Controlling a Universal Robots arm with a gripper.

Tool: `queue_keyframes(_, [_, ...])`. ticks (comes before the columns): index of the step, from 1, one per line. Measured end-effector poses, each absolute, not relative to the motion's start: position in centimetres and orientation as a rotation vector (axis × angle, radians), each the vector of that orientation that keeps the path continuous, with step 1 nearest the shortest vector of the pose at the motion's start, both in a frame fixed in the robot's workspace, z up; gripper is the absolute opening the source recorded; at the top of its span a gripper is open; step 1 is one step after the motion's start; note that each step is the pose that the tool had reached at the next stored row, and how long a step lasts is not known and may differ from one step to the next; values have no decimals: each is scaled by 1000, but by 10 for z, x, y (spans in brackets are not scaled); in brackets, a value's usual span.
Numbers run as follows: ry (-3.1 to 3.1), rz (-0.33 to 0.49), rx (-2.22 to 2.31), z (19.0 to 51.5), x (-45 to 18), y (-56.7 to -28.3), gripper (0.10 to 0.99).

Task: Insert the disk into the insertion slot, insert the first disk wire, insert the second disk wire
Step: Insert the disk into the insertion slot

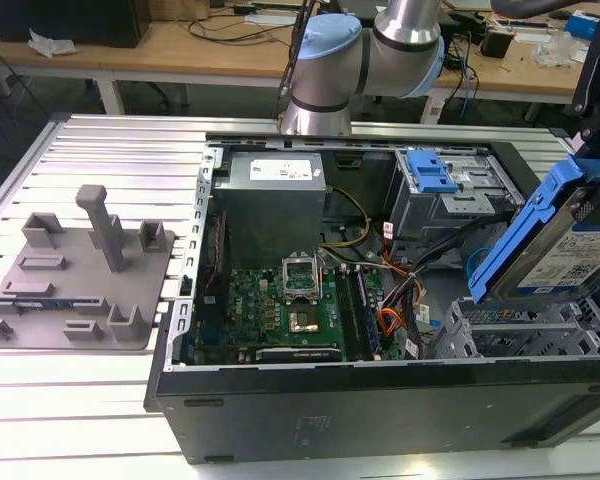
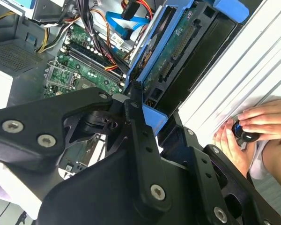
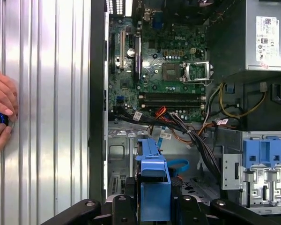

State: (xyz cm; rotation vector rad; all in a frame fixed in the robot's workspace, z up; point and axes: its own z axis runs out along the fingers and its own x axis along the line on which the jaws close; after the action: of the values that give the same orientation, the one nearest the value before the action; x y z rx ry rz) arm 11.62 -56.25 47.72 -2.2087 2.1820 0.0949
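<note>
i hold the disk (image 1: 570, 240) over the open computer case (image 1: 380, 420), at the exterior view's right. the gripper (image 2: 152, 115) is clamped on the blue carrier's edges, and in the first wrist view the carrier's end stands straight up between the black fingers (image 3: 126, 208). the disk hangs tilted, label side showing in the exterior view and green circuit side in the second wrist view. it is just above the insertion slot (image 1: 510, 330), the grey perforated cage in the case's near corner, and none of it is in the bay.

by my reading the first step is in hand: the disk is not yet seated and no wire has been handled. seating it calls for levelling the carrier and squaring it with the bay's mouth, while keeping clear of the orange and black cables (image 1: 390, 315) that lie between the cage and the motherboard (image 1: 290, 300).

the grey box with the blue latch (image 1: 430, 185) sits farther back. a person's hand (image 2: 257, 126) rests on the ribbed table beside the case, around a small dark object.
</note>
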Motion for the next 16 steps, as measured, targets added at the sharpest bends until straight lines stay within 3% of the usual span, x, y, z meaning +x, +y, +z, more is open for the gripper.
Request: queue_keyframes(16, [2183, 96, -2209, 465, 117, -563, 365])
